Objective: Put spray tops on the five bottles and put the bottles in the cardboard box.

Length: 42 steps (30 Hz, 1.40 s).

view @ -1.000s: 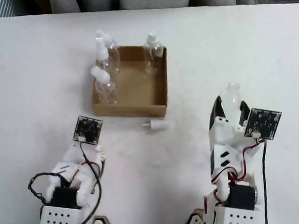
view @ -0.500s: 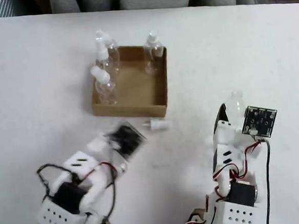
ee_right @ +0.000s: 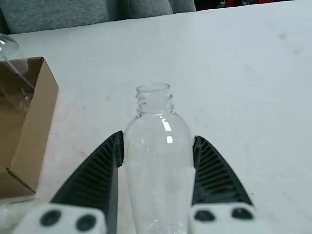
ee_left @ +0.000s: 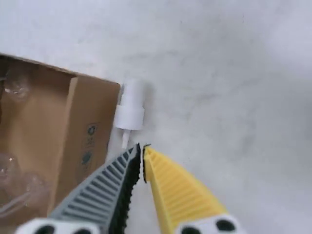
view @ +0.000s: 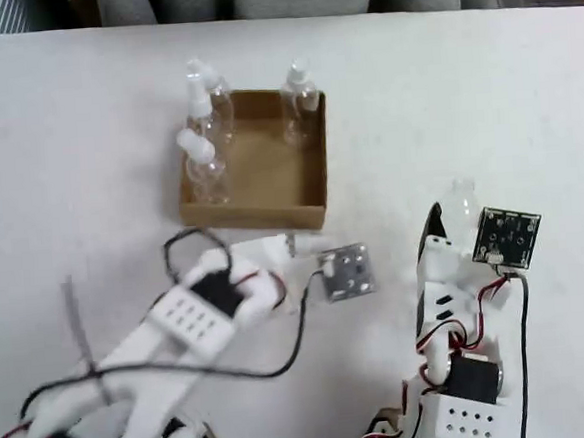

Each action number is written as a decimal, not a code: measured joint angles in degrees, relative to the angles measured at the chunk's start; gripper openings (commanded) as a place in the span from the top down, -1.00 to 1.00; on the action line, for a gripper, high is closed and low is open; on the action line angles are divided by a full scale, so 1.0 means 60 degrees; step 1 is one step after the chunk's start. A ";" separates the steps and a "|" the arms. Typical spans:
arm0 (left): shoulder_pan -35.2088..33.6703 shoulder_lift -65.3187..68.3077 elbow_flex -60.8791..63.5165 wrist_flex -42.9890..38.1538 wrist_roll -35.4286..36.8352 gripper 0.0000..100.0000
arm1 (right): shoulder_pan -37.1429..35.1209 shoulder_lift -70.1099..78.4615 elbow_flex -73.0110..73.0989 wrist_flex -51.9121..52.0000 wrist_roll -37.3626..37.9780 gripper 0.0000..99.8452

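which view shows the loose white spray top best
The left wrist view: the white plastic spray top lies whole and close beside the brown cardboard box. The high view shows it small, next to the left arm.

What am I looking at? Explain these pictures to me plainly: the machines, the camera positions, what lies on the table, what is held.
Two small robot arms sit side by side at a white table. One picture looks down from a fixed camera above. The other two come from a camera on each arm's wrist, looking along its gripper. On the table, a cardboard box holds clear bottles with spray tops. One loose spray top lies beside the box. The left gripper, jaws together, points at it and holds nothing. The right gripper clamps an uncapped bottle.
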 measured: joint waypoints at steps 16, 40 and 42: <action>-0.0322 0.3516 -0.2608 -0.0205 -0.0440 0.70 | -0.0396 0.0000 0.0176 0.0000 0.0630 0.97; -0.0864 0.6256 -0.4527 -0.0498 -0.0454 0.70 | -0.0410 0.0000 0.0176 0.0000 0.0689 0.97; -0.0864 0.6447 -0.4586 -0.0498 -0.0454 0.70 | -0.0410 0.0000 0.0176 0.0000 0.0689 0.97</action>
